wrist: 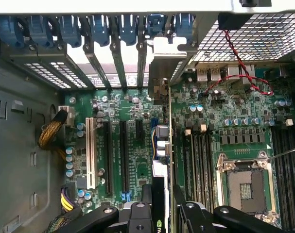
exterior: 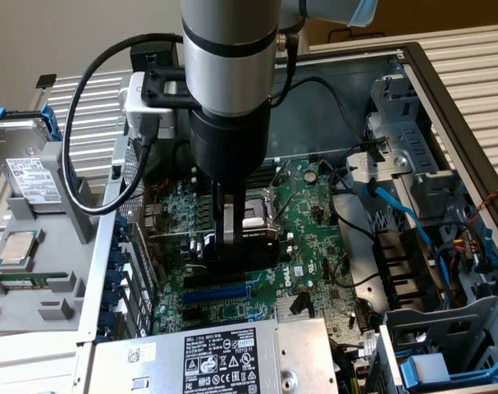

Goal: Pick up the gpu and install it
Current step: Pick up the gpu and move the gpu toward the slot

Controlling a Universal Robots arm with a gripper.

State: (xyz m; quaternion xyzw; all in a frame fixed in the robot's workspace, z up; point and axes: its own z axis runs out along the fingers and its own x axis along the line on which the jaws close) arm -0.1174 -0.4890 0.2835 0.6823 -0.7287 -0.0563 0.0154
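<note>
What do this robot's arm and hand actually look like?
The arm is a thick silver cylinder with a black band, ending in a black wrist. A blue cap covers one joint. A black cable loops to a pale grey box clamped on its side. The hand is black, with bolted link bars.

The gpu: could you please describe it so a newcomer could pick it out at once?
In the open computer case lies a large green motherboard. Beside its long slots, held in the pincer, stands the gpu. Unlike the flat board, it is a thin card on edge with a black cooler block and a silver end bracket.
</note>
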